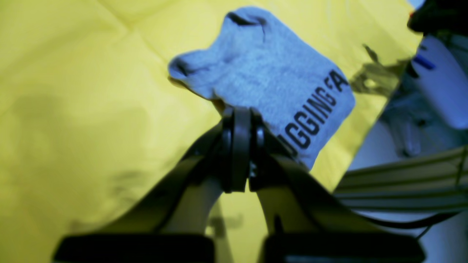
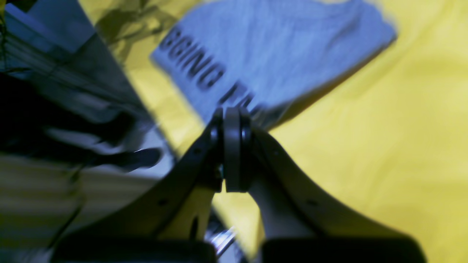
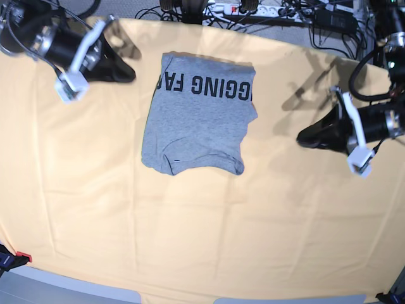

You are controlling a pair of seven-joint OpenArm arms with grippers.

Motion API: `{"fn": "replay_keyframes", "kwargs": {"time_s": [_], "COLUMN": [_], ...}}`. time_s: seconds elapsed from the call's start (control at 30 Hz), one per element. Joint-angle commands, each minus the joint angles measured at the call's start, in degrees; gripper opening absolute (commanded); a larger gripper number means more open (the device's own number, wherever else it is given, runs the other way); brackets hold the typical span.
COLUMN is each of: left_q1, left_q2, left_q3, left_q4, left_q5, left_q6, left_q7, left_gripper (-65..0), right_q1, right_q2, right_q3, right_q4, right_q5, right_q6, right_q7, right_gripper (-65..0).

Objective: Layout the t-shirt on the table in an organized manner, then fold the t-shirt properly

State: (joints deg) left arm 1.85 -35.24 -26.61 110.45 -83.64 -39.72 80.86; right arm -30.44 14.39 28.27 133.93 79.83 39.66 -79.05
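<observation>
Shirt (image 3: 199, 120) is lying folded into a compact rectangle on the far middle of the table (image 3: 202, 240), lettering along its far edge. Both arms are hanging off to the sides, probably because folding looks nearly done. Left gripper (image 3: 310, 136) and right gripper (image 3: 123, 69) are showing jaws pressed together, gripping nothing. Grey fabric is looking mostly flat, one near edge slightly wavy.

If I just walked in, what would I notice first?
You'd spot the grey t-shirt first, lying folded toward the far side of the big peach table, with black letters along its far edge. Then the two black grippers: the right gripper and the left gripper, one on each side of it, both shut and empty.
</observation>
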Motion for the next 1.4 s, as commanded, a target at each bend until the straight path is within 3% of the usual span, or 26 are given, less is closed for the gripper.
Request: {"fn": "replay_keyframes", "kwargs": {"time_s": [0.0,0.23,0.37,0.6,0.83,0.97,1.1,1.27,1.37], "left_q1": [1.6,20.3,32.5,50.9,67.6,72.7,72.0,64.8,58.8], "left_q2": [-1.0,-1.1,-1.0,1.5,5.3,5.6,5.6,5.6,5.6], "left_q3": [-2.1,-10.6,-15.8,-23.3,-23.4,-19.2,-10.4,3.8,11.7], "left_q4": [3.1,19.6,24.5,24.5,24.5,22.2,14.4,1.1,-8.6], "left_q5": [-1.4,-1.4,-1.4,-1.4,-1.4,-1.4,-0.4,12.3,19.1], "left_q6": [-0.3,-0.3,-0.3,1.7,-0.3,-0.3,-0.3,-0.3,-0.3], "left_q7": [-0.9,-0.9,-0.9,-0.9,-0.9,-0.9,-0.9,-0.9,-4.1], "left_gripper": [-65.0,-65.0,-65.0,-65.0,-65.0,-65.0,-65.0,-65.0,-65.0], "right_q1": [-1.6,-12.1,-18.9,-31.8,-43.1,-43.1,-40.8,-35.8,-31.5], "right_q2": [0.3,-4.4,-6.7,-7.1,-7.1,-6.7,-5.7,-5.6,-5.4], "right_q3": [2.3,19.5,25.7,28.4,26.6,21.0,13.4,3.4,-1.7], "right_q4": [1.1,1.1,1.1,1.1,1.1,-8.3,-18.0,-29.9,-37.8], "right_q5": [4.3,5.2,5.2,5.2,5.2,5.2,4.5,-10.7,-19.9], "right_q6": [0.3,0.3,0.3,0.3,0.3,0.3,0.3,0.3,0.3], "right_q7": [-0.2,-1.0,-1.0,-1.0,-1.0,-1.0,-1.0,-0.4,5.5], "right_gripper": [-65.0,-65.0,-65.0,-65.0,-65.0,-65.0,-65.0,-65.0,-65.0]}}
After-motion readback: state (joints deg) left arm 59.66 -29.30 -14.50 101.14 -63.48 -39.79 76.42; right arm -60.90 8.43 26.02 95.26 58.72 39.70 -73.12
